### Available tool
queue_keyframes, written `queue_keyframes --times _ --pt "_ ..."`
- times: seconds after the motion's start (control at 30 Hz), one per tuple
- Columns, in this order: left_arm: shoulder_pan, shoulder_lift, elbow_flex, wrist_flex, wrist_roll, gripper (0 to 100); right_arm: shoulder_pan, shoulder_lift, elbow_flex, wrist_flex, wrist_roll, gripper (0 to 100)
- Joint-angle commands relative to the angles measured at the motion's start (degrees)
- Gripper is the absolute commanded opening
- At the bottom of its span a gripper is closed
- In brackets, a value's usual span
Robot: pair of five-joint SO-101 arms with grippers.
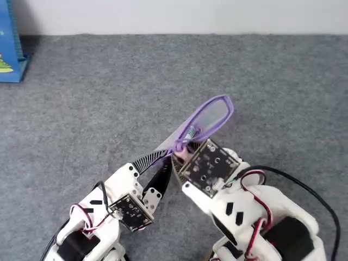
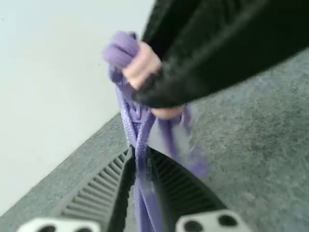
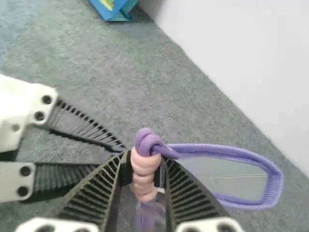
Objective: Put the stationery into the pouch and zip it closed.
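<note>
Pouch [image 1: 213, 115], purple-edged with a clear window, sits near the middle of the grey mat [image 1: 81, 109], held at one end between the two arms. Its other end points away from them towards the wall [image 1: 179, 16]. From where I stand I can't tell whether that far end rests on the mat.

The left gripper [image 1: 169, 157] comes in from the near left. Its fingers are closed tight on the purple strip at the pouch's near end, and the strip runs straight through between them in the left wrist view [image 2: 140, 157].

The right gripper [image 1: 182, 151] is just beside it, almost touching. Its fingers are pinched together on the pink pull [image 3: 142, 176], which is topped by a purple knot [image 3: 147, 141] standing just above the fingertips. In the right wrist view the clear window stretches out beyond that knot.

A blue box [image 1: 8, 43] stands at the mat's far left corner, well apart from everything else.
</note>
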Motion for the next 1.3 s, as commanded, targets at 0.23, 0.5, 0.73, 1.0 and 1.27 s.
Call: queue_keyframes --times 0.23,0.5,0.73,1.0,1.27 --pt "-5.0 0.0 -8.0 12.7 -0.8 1 12.0 0.0 11.5 -21.0 -0.4 0.9" --pt "-5.9 0.0 -8.0 13.5 -0.9 1 17.9 0.0 14.9 -28.1 -0.5 0.9" --pt "-5.9 -0.1 -8.2 14.2 -0.9 1 21.8 0.0 16.5 -31.6 -0.5 0.9" --pt "-6.1 -0.1 -10.8 14.0 -0.3 4 16.5 -0.6 16.7 -28.0 -0.4 0.9" --pt "-6.1 -0.1 -12.5 11.0 12.7 25 13.8 -0.6 16.7 -26.9 -0.4 0.9"
